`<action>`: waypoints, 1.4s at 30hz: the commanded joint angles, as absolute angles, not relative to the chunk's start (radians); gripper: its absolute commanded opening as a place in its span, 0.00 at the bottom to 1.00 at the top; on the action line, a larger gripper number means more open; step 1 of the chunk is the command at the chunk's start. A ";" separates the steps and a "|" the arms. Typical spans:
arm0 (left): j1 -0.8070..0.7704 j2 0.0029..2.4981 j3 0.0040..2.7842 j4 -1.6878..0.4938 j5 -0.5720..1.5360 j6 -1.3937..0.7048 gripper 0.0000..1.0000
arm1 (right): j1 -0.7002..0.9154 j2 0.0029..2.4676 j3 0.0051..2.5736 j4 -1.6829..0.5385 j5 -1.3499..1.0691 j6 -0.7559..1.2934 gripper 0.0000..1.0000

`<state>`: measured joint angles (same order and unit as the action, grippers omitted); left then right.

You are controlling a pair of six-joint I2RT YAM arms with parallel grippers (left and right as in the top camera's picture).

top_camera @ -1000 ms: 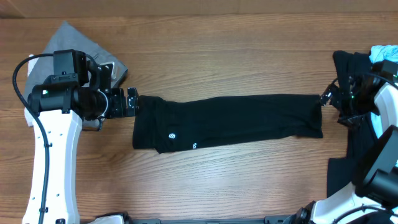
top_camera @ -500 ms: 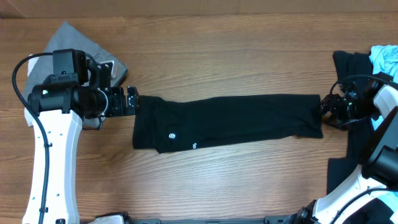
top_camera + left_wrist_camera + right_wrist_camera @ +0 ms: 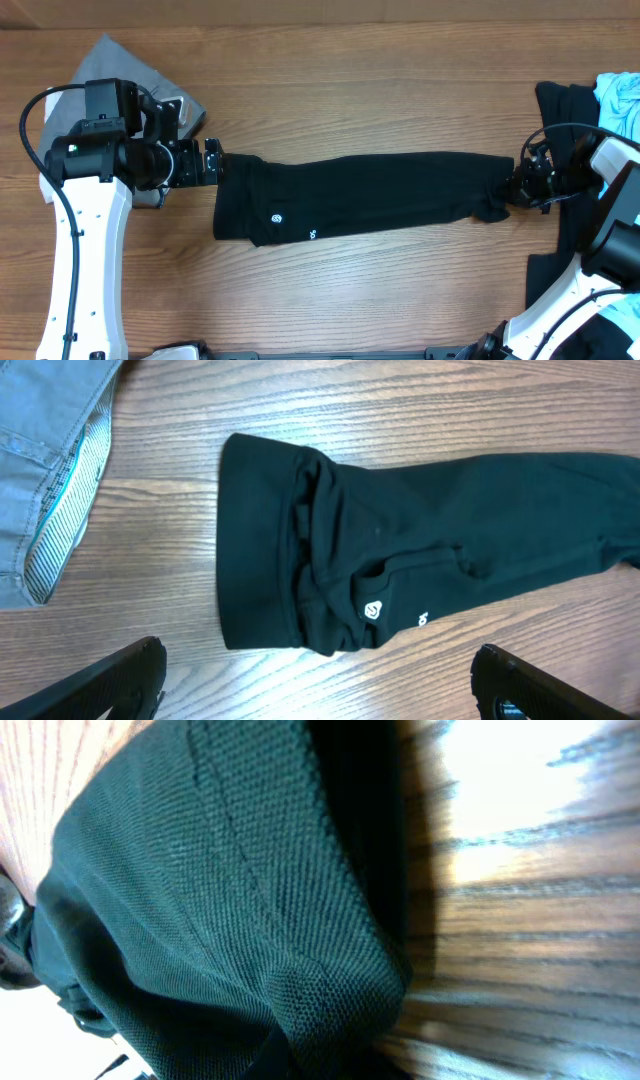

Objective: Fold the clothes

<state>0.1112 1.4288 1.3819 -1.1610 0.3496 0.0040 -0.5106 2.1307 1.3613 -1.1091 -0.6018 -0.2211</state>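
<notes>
Over the last second the right gripper [image 3: 518, 186] has slid in from just off the end of the black garment [image 3: 370, 195] and closed. The cloth under its tips, which lay flat a second ago, is now drawn up into a small bunch. The left arm has not shifted.

The right gripper's jaws are pinched tight on that end of the garment. In the right wrist view, black knit fabric [image 3: 230, 900] fills much of the frame, pressed right up against the camera.

The left gripper [image 3: 207, 163] stands spread wide and holds nothing. It sits just short of the garment's opposite end, with both fingers [image 3: 120, 680] showing at the bottom corners of its wrist view. The thick banded edge lies straight ahead of it, and the small white round logo [image 3: 373, 610] is a little beyond.

The garment lies on the wooden table [image 3: 350, 80] as one long narrow strip stretched between the two grippers. The lengthwise folding looks done, and the crosswise fold that would bring one end over the other has not started.

Behind the left gripper lies a grey garment [image 3: 120, 60]. Behind the right gripper sits a heap of dark clothes [image 3: 560, 105] with a light-blue piece [image 3: 620, 95], apparently still unfolded, so I judge much of the job remains.
</notes>
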 commanded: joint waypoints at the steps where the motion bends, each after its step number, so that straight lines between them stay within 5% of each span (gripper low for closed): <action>1: 0.106 1.418 1.396 -1.167 0.369 0.027 1.00 | -0.522 2.135 1.436 -1.137 -0.609 -0.231 0.04; 15: 0.106 1.418 1.397 -1.185 0.371 0.027 1.00 | -0.468 1.914 1.594 -1.269 -0.517 -0.055 0.04; 40: 0.106 1.418 1.481 -1.224 0.421 0.022 1.00 | 0.248 1.916 1.571 -1.243 -0.305 0.113 0.04; 42: 0.106 1.418 1.481 -1.227 0.421 0.022 1.00 | 0.269 1.933 1.571 -1.240 -0.299 0.113 0.14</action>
